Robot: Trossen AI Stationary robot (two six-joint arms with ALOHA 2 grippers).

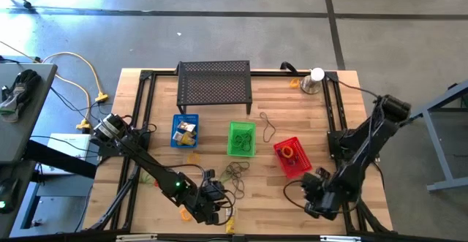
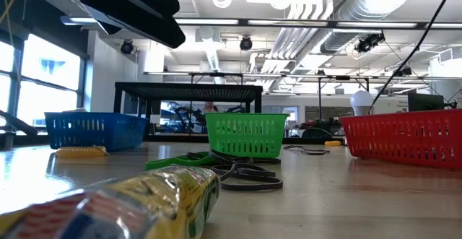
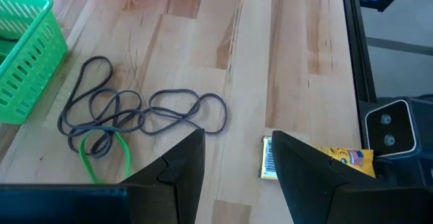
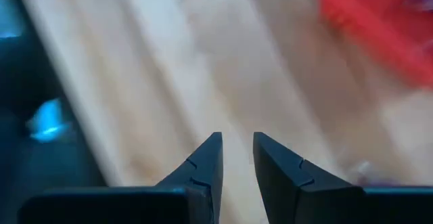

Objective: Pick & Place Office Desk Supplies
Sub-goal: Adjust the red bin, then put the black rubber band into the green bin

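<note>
Several dark elastic loops (image 3: 142, 112) and a green loop (image 3: 101, 155) lie flat on the wooden table in front of the green basket (image 1: 242, 139). A yellow printed packet (image 3: 342, 160) lies at the table's near edge. My left gripper (image 3: 237, 156) hovers open over the bare wood between the loops and the packet, touching nothing. My right gripper (image 4: 237, 149) hangs near the table's near right corner (image 1: 314, 192), beside the red basket (image 1: 291, 156). Its fingers stand a narrow gap apart with nothing between them.
A blue basket (image 1: 184, 131) holding small items stands left of the green one. A black mesh shelf (image 1: 214, 85) and a silver cup with a white ball (image 1: 314, 81) stand at the far edge. One loose loop (image 1: 268, 129) lies between the green and red baskets.
</note>
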